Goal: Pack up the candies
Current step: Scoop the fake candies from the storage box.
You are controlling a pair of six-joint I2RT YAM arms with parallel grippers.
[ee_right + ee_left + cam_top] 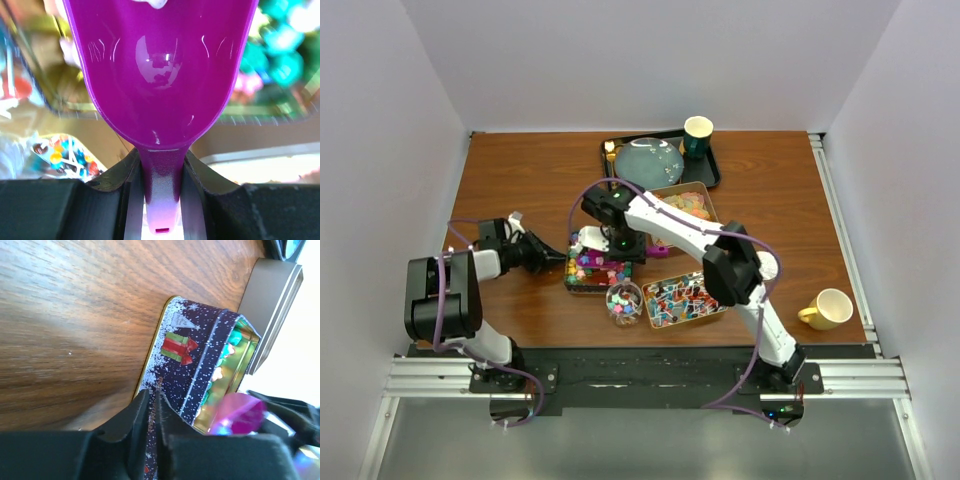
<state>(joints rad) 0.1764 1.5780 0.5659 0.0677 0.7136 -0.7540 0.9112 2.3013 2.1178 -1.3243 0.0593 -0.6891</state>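
A dark blue Christmas tin of bright multicoloured candies sits mid-table. My left gripper is shut beside the tin's left wall, seen up close in the left wrist view where the tin shows its snow and gift print. My right gripper is shut on the handle of a purple scoop held over the tin. In the right wrist view the gripper pinches the scoop, whose bowl looks almost empty. Teal and pink candies blur beyond it.
A tray of red-blue-white wrapped pieces and a small glass jar of candies stand near the front. A tin of pale gummies lies behind. A black tray with a plate and green cup is at the back. A yellow mug stands right.
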